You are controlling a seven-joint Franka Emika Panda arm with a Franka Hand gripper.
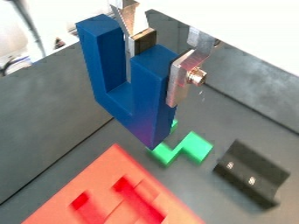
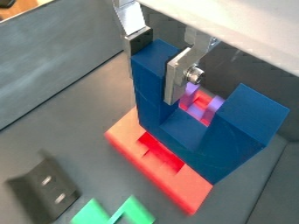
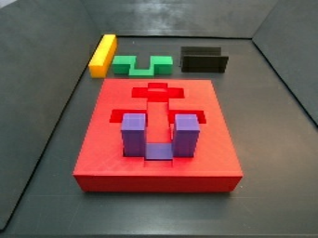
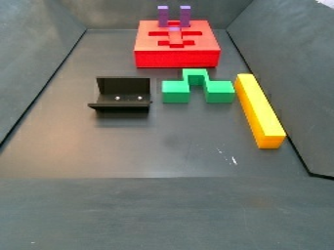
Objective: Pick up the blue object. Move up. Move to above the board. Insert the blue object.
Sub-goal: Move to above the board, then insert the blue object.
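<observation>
My gripper [image 1: 155, 54] is shut on one prong of the blue object [image 1: 122, 83], a blue U-shaped block, and holds it in the air with its prongs up. Both wrist views show this grasp [image 2: 160, 59], with silver fingers on either side of the prong. The blue object [image 2: 193, 122] hangs above the near part of the red board [image 2: 131, 140]. The board [image 1: 111, 175] lies flat on the floor and shows in both side views [image 3: 99, 163] [image 4: 179, 59]. Neither the gripper nor the blue object is in the side views.
A purple U-shaped block [image 3: 159, 135] [image 4: 173, 15] sits in a recess of the board. A green notched block [image 3: 143, 65] [image 4: 198, 88], a yellow bar [image 3: 102, 53] [image 4: 259, 109] and the dark fixture [image 3: 205, 60] [image 4: 123, 96] lie on the grey floor beside the board. Grey walls enclose the floor.
</observation>
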